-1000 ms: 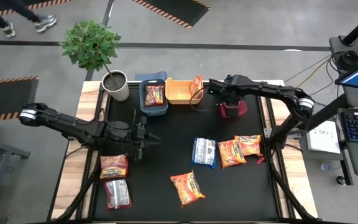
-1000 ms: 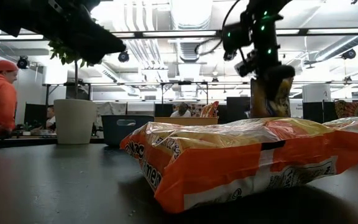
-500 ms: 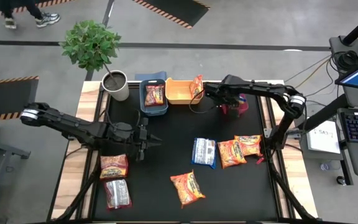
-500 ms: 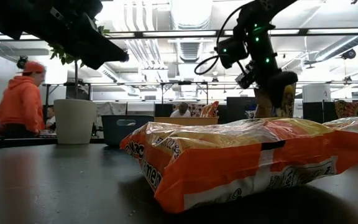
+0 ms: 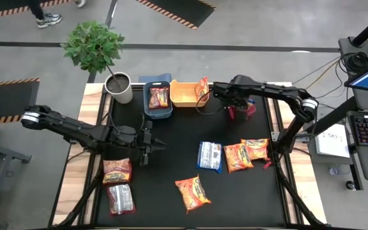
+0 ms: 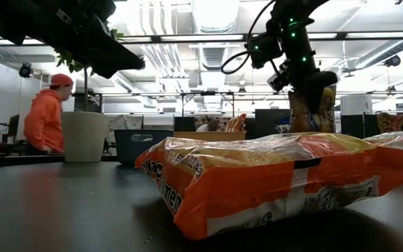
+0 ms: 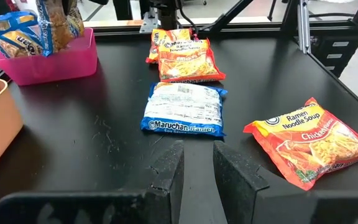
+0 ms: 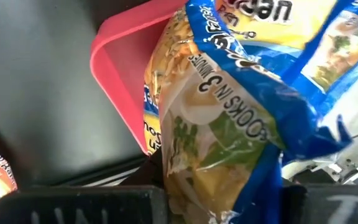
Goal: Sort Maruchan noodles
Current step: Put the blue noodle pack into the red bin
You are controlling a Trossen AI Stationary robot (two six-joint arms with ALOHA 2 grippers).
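Observation:
My right gripper [image 5: 237, 108] hangs over the pink bin [image 5: 250, 108] at the far right, shut on a blue-and-yellow noodle packet [image 8: 229, 124]. Another blue packet [image 7: 14, 31] stands in that bin [image 7: 48, 62]. A dark red packet [image 5: 158, 97] lies in the blue bin [image 5: 159, 114]. An orange packet [image 5: 202, 86] leans in the yellow bin [image 5: 181, 96]. Flat on the black table lie a blue-white packet [image 5: 209, 155], three orange ones [image 5: 237, 156] [image 5: 256, 148] [image 5: 193, 193] and two dark red ones [image 5: 117, 170] [image 5: 121, 198]. My left gripper [image 5: 152, 145] hovers open and bare at mid-left. My right gripper pinches one end of the blue-and-yellow packet [image 8: 213, 196] between its two fingers, coming from above and slanting down. The packet [image 6: 313, 112] hangs below the fingers over the pink bin. Its lower end is hidden behind the orange packet in the foreground.
A potted plant [image 5: 117, 86] stands at the far left corner beside the blue bin. The three bins line the far edge. In the low view an orange packet [image 6: 271, 182] fills the foreground. A person in orange [image 6: 47, 119] is in the room beyond.
My right gripper has tipped a little more downward over the pink bin, keeping the blue-and-yellow packet hanging below it. In the room behind, the person in orange has walked along.

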